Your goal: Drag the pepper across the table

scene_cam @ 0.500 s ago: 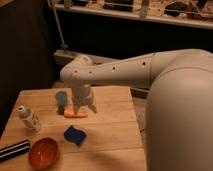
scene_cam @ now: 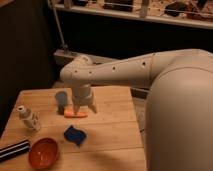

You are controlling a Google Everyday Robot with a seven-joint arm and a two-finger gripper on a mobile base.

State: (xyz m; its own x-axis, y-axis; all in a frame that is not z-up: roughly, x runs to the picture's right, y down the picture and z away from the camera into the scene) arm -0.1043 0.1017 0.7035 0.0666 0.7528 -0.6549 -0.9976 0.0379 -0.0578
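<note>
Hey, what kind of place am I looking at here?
Likely an indoor robot test space: a wooden table set with a pepper, bowl and bottle, a metal rail behind. The pincer hangs at the pepper.

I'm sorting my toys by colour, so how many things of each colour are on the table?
Orange: 2, pepper and bowl
Blue: 2, wavy piece and a dull blue thing
White: 1, bottle
Black-and-white striped: 1, bar
Total: 6
The tool hangs open over the pepper.
</note>
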